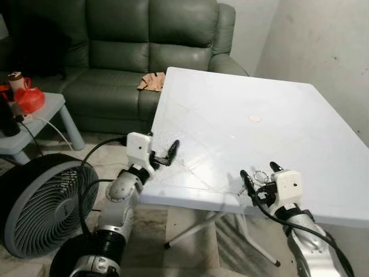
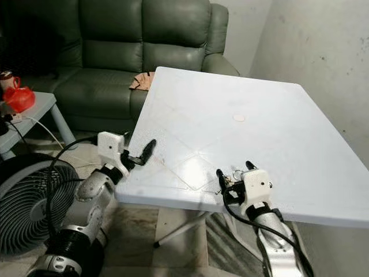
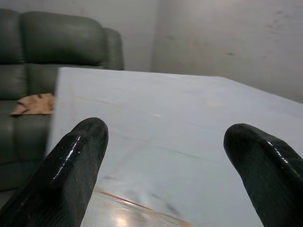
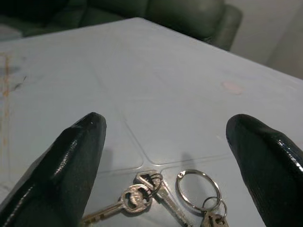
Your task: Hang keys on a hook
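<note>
A white square plastic table (image 1: 300,115) fronts a green sofa (image 1: 132,52). At its near edge, the right gripper (image 4: 165,156) straddles the metal keys on rings (image 4: 175,194), fingers spread, likely ready to grasp; the left gripper (image 1: 164,156) hovers unclenched, empty.

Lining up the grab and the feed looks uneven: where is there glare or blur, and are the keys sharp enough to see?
Left eye view: bright glare patch on the white table near its front edge, by the left gripper. Left wrist view: soft throughout, fingers and tabletop blurred. Right wrist view: keys fairly sharp between the right gripper fingers, casting soft shadows; the sofa behind is dim.
</note>
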Tool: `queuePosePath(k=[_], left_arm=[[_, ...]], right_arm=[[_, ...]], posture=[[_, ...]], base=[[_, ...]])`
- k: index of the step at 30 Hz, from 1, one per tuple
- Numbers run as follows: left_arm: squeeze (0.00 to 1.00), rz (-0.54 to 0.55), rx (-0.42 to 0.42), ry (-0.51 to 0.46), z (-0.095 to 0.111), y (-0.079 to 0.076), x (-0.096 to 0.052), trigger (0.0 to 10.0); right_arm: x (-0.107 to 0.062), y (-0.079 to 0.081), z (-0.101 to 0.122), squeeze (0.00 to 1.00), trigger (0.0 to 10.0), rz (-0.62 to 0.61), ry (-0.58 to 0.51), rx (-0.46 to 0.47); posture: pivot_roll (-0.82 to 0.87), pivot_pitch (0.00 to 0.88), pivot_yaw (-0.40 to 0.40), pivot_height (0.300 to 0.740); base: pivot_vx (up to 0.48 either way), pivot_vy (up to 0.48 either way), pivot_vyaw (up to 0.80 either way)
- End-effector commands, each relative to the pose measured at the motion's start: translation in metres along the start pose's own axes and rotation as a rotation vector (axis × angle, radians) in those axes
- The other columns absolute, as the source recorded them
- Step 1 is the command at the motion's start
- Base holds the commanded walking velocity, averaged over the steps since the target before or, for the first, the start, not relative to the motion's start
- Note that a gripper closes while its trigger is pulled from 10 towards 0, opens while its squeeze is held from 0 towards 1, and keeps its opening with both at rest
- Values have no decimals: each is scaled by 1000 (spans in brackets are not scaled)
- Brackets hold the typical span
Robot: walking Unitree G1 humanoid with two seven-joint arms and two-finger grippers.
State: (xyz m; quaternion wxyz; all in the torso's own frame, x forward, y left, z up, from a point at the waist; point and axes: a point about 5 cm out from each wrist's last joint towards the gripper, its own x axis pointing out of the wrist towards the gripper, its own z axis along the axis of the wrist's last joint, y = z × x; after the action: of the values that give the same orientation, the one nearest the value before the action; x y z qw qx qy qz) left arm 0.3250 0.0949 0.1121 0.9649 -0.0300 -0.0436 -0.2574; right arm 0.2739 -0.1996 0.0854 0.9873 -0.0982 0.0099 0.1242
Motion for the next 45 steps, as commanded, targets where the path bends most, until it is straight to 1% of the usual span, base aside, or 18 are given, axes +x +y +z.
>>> queuePosePath(k=[1,3,5,6,9,11,13,14,15,16,17,18,19,31,32,33,34,45], left_arm=[[0,-61,29,4,2,-11,2,10000],[0,-79,22,7,1,-15,1,10000],[0,-96,18,9,-1,-20,0,10000],[0,-106,12,15,-4,-23,-1,10000],[0,-137,18,44,-12,-33,-8,10000],[0,-140,18,47,-13,-34,-9,10000],[0,-159,11,52,-14,-40,-12,10000],[0,-161,9,52,-14,-41,-13,10000],[0,-162,8,51,-14,-42,-13,10000],[0,-165,6,51,-13,-43,-13,10000],[0,-165,6,51,-13,-43,-13,10000],[0,-166,7,51,-13,-43,-13,10000],[0,-168,13,49,-12,-43,-13,10000],[0,-174,23,56,-8,-40,-11,10000],[0,-174,22,55,-7,-41,-11,10000],[0,-175,22,55,-7,-41,-11,10000],[0,-175,22,55,-7,-41,-11,10000],[0,-177,32,61,-7,-41,-11,10000]], right_arm=[[5,-2,1,0,10000,32,34,-30],[6,-3,1,0,10000,33,42,-40],[9,-2,1,0,10000,30,60,-22],[10,-1,0,0,10000,32,72,-10],[12,6,-4,0,10000,28,102,-26],[12,7,-4,0,10000,26,107,-28],[10,13,-13,0,10000,13,168,13],[9,16,-16,0,7490,19,180,25],[8,17,-17,0,7490,25,185,32],[5,19,-21,0,6745,22,204,54],[5,19,-21,0,6745,22,204,54],[4,19,-22,0,39,15,212,57],[3,20,-24,0,0,5,217,64],[2,18,-22,0,0,-33,231,129],[3,17,-23,0,902,-40,234,138],[3,16,-23,0,902,-45,236,145],[3,16,-22,0,10000,-47,235,161],[9,8,-18,0,10000,-93,230,264]], posture=[[17,0,-65,740],[17,0,-65,740],[17,0,-68,740],[17,0,-68,740],[19,0,-71,740],[19,0,-71,740],[23,0,-71,740],[23,0,-71,740],[23,0,-71,740],[23,0,-71,740],[23,0,-71,740],[27,0,-66,740],[25,0,-63,740],[16,0,-47,740],[16,0,-47,740],[16,0,-43,740],[16,0,-43,740],[22,0,-40,740]], base=[[0,0,0],[0,0,0],[0,0,0],[0,0,0],[0,0,0],[0,0,0],[0,0,0],[0,0,0],[0,0,0],[0,0,0],[0,0,0],[0,0,0],[0,0,0],[0,0,0],[0,0,0],[0,0,0],[0,0,0],[0,0,0]])
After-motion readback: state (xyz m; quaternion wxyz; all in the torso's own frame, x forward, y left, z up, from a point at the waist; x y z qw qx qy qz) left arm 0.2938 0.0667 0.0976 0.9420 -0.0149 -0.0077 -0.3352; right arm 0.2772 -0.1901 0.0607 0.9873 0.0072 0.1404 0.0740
